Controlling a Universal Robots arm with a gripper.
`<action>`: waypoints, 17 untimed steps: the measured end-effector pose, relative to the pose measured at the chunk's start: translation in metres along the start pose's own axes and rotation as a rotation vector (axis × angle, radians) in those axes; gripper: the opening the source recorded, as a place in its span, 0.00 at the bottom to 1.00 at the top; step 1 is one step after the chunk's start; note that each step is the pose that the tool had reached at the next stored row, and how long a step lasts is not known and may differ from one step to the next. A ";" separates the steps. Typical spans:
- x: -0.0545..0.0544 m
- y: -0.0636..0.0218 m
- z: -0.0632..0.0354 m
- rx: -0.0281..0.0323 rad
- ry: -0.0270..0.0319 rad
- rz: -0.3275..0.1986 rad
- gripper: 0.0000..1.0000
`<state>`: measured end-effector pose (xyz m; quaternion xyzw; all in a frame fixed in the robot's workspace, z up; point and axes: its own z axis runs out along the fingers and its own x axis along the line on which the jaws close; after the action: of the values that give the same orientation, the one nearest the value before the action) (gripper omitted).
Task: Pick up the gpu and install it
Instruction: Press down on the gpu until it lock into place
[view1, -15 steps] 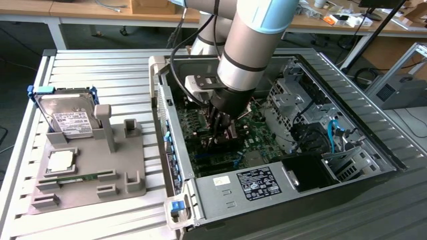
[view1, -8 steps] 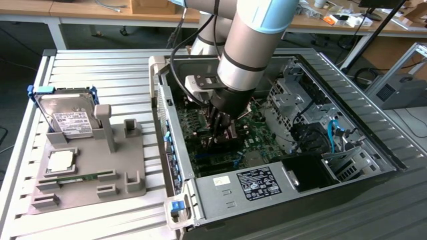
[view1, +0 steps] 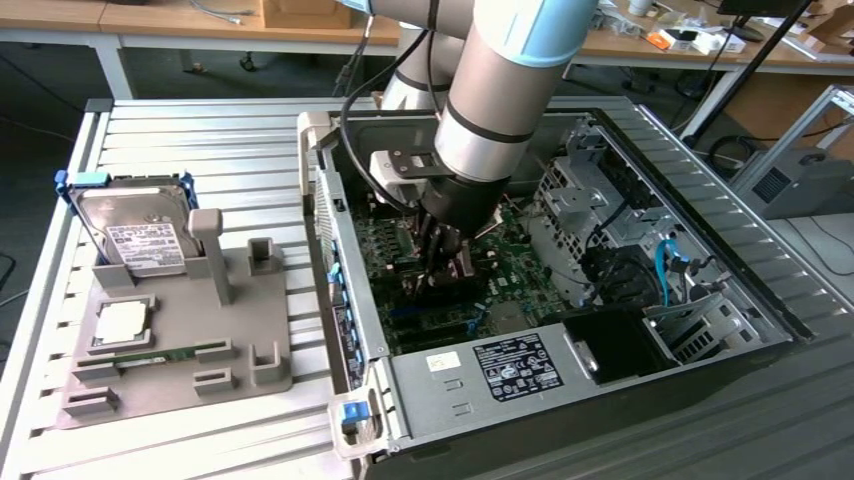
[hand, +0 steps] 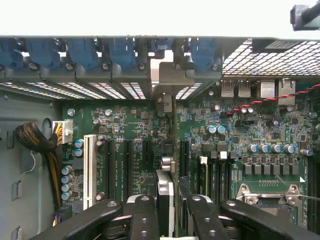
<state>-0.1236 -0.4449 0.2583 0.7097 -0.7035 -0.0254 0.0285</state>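
Jaws (hand: 172, 212) closed on the gpu (hand: 169, 150), held edge-on and upright over the green motherboard (hand: 250, 130) inside the open computer case (view1: 441, 385). Card's metal bracket end up against the rear slot openings, beside the blue latches (hand: 80, 52). Outside the case, on the tabletop (view1: 187, 135): grey fixture (view1: 187, 360) with 1 hard drive (view1: 134, 235) standing upright.

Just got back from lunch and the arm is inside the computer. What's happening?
The robot arm has reached down into the open computer case and its gripper holds the gpu edge-on over the motherboard, lined up with the expansion slots. The hard drive sits in its holder outside the case.
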 end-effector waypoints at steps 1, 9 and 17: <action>0.000 0.0000 -0.0005 0.0000 -0.0002 0.000 0.27; 0.000 0.0008 -0.0104 -0.0001 0.0001 0.000 0.27; 0.000 0.0008 -0.0098 -0.0007 0.0003 0.000 0.27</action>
<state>-0.1237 -0.4451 0.2681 0.7097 -0.7035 -0.0256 0.0289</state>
